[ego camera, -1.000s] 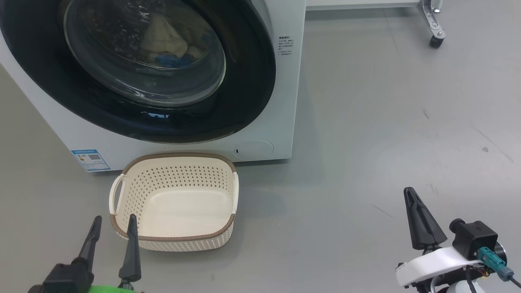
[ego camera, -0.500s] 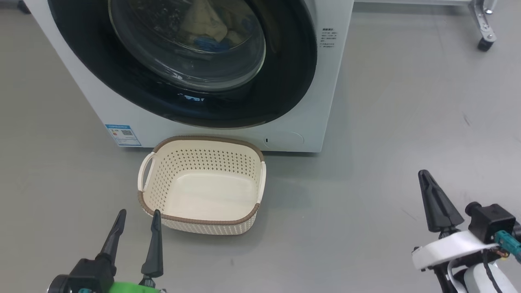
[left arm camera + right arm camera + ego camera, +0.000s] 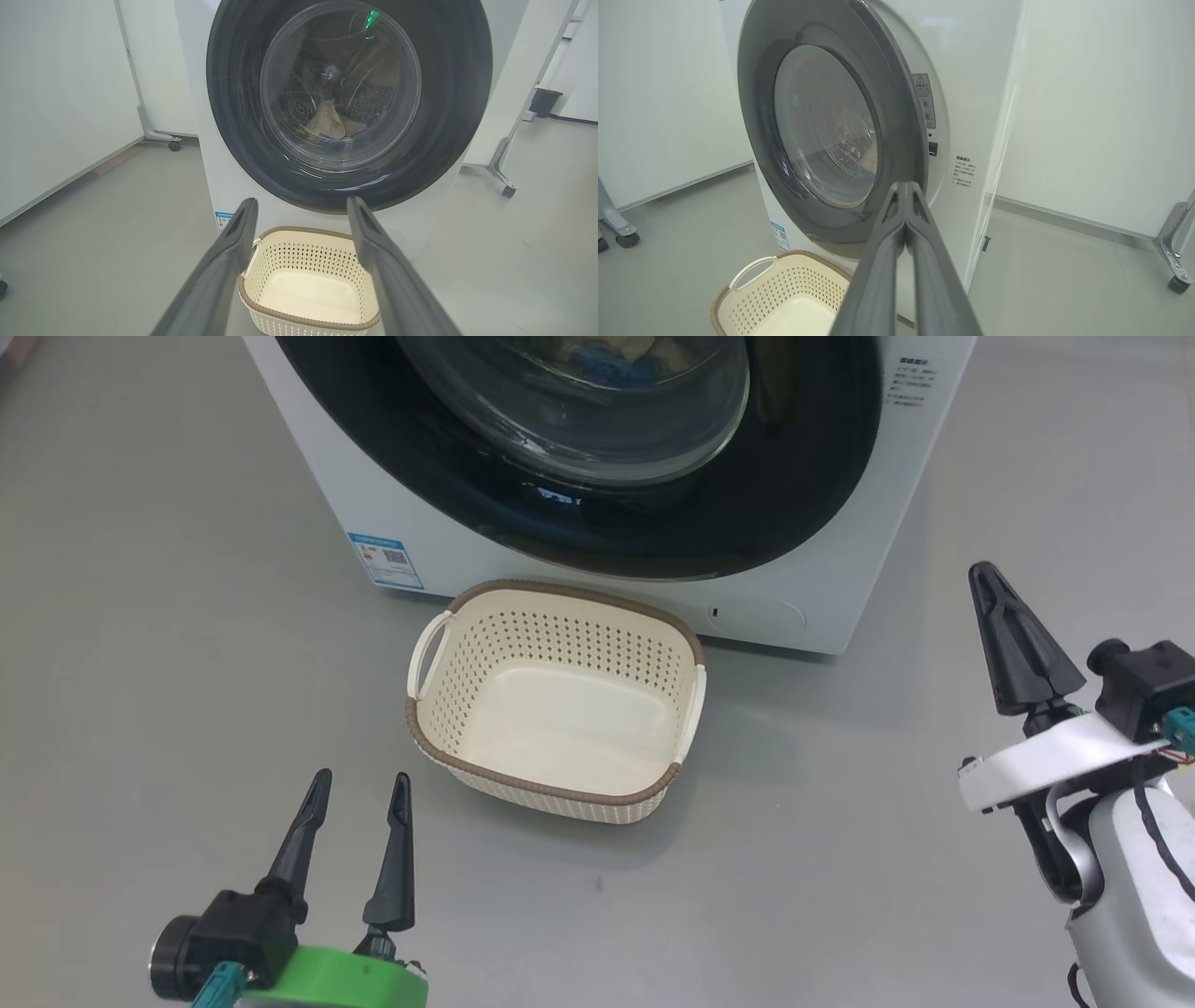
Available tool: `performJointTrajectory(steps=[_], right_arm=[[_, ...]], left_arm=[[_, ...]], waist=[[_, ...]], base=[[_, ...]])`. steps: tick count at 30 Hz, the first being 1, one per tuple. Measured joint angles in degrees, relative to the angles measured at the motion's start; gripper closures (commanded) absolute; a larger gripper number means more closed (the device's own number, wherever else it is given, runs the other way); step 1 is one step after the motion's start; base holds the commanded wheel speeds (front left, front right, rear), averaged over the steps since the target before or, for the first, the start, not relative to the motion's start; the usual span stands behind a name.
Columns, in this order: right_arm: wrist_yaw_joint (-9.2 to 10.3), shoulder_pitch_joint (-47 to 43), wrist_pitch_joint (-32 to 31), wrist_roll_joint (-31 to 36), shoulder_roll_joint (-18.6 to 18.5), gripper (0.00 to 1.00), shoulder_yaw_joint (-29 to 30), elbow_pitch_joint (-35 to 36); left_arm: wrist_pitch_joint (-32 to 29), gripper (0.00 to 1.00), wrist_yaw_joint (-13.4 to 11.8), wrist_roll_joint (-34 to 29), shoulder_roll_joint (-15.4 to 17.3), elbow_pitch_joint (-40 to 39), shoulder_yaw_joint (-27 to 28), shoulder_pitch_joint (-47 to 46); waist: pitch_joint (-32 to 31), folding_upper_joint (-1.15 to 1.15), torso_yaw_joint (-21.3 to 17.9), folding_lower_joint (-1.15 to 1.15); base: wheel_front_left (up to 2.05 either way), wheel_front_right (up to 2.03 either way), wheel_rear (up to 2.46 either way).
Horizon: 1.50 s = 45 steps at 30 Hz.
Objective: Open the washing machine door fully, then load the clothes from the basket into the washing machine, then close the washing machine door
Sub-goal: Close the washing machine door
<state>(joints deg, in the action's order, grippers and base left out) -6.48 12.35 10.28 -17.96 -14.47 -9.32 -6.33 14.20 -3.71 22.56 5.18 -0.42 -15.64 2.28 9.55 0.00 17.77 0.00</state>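
clothes (image 3: 327,126): pale yellow w/ blue bit, in drum (image 3: 373,98) behind washing machine door (image 3: 794,504); well apart from both jaws.
washing machine door: ajar, a little off washing machine (image 3: 420,513) front.
basket (image 3: 560,635): empty, on floor (image 3: 187,616) just in front of machine, below door.
left jaws: spread wide, nothing held; near basket's front-left corner, not touching.
right jaws: pressed together, nothing held; well right of basket.
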Motion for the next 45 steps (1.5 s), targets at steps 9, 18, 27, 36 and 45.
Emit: performJointTrajectory(steps=[9,18,27,36,45], right_arm=[[-0.47,9.02,-2.54,0.66,-1.9,1.0,-1.0,-1.53],[-0.48,19.3,-5.68,0.98,-5.09,1.0,-0.03,-3.44],[-0.49,25.74,-8.89,1.42,-8.01,1.0,-0.74,-7.02],[-0.52,31.65,-10.07,1.56,-8.69,1.0,-2.37,-11.52],[-1.02,37.23,-10.55,1.55,-9.42,1.0,-2.98,-15.71]], left_arm=[[0.07,0.0,0.48,-0.05,-1.13,-0.14,-1.53,-2.36],[0.08,0.0,0.55,-0.08,-2.36,-0.48,-2.97,-4.89],[0.25,0.0,0.9,-0.03,-2.7,-2.25,-2.64,-7.0],[0.25,0.0,-0.13,0.51,-2.86,-3.76,-1.86,-7.0],[0.25,0.0,-1.13,2.74,-2.94,-5.17,-2.88,-6.92]], waist=[[4.04,0.0,4.74,0.0],[8.99,0.0,8.57,0.0],[13.03,0.0,12.87,0.0],[16.83,0.0,14.75,0.01],[17.95,0.0,15.47,0.0]], base=[[0.0,0.0,0.0],[0.0,0.0,0.0],[0.0,0.0,0.0],[0.0,0.0,0.0],[0.0,0.0,0.0]])
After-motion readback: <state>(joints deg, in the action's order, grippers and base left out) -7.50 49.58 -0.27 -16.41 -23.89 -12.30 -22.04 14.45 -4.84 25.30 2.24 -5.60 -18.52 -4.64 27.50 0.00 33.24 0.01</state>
